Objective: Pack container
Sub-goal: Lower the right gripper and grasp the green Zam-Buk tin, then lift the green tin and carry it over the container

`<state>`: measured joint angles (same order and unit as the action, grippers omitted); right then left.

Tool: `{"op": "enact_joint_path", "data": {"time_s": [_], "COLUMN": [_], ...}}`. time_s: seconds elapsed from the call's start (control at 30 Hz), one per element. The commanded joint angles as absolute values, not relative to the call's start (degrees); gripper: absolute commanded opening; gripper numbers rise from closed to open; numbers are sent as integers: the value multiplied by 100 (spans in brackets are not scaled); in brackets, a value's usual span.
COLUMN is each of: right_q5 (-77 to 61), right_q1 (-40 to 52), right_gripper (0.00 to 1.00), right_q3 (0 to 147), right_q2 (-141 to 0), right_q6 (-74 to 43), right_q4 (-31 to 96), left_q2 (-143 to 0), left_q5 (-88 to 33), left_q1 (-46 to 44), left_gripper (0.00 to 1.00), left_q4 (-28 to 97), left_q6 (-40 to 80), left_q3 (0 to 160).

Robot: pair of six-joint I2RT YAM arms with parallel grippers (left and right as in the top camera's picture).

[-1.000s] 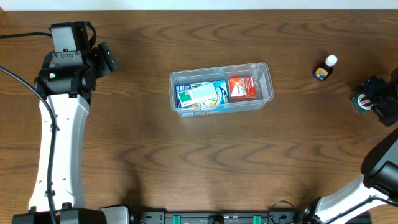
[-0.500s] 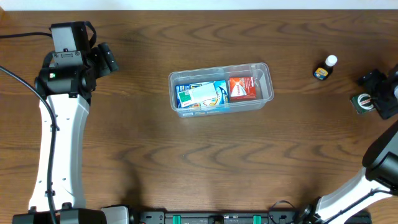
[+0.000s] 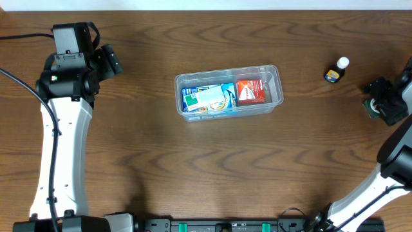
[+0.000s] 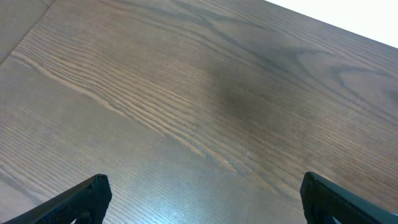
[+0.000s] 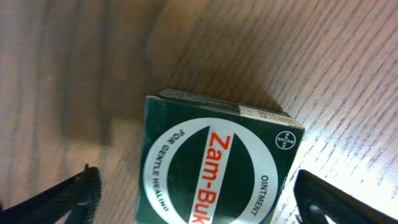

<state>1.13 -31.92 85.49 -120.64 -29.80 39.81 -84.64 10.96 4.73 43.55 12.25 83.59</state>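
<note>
Between the right gripper's (image 5: 198,202) spread fingers lies a green Zam-Buk box (image 5: 217,165), unclamped, probably lined up for a grab; the clear container (image 3: 276,84) sits well away, mid-way along the table (image 3: 193,167), part-filled. Opposite, the left gripper (image 4: 208,202) hangs spread, idle.

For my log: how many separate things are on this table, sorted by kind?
Clear container: 1
Small boxes: 4 (blue box, white-and-green box, red box, green Zam-Buk box)
Small bottle: 1
Total: 6
</note>
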Motion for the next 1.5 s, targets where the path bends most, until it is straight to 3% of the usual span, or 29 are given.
{"op": "enact_joint_path", "data": {"time_s": [0.0,0.1,0.27,0.63,0.97,1.2,1.47], "right_q5": [287,294,296,301,-454,-521,-486], "right_q1": [-3236,-3245,-3247,-3310,-3068,-1909,384], "right_gripper": [88,82,58,57,46,46,48], "right_q3": [8525,8525,8525,8534,8538,8538,8538], "right_q2": [-12206,-12206,-12206,-11878,-10289,-9218,-8967], "right_q6": [-3039,-3039,-2969,-2545,-2034,-1820,-2132], "right_q4": [4001,3992,4003,4276,5251,5776,5310], "left_q2": [-8466,-8466,-8466,-8466,-8466,-8466,-8466], "left_q5": [1184,1186,1184,1184,1184,1184,1186], "left_q1": [486,486,486,486,486,486,486], "left_gripper": [98,98,98,98,98,98,98], "left_q4": [4372,4372,4372,4372,4372,4372,4372], "left_q6": [1299,1299,1299,1299,1299,1299,1299], "left_q3": [8379,8379,8379,8379,8379,8379,8379]}}
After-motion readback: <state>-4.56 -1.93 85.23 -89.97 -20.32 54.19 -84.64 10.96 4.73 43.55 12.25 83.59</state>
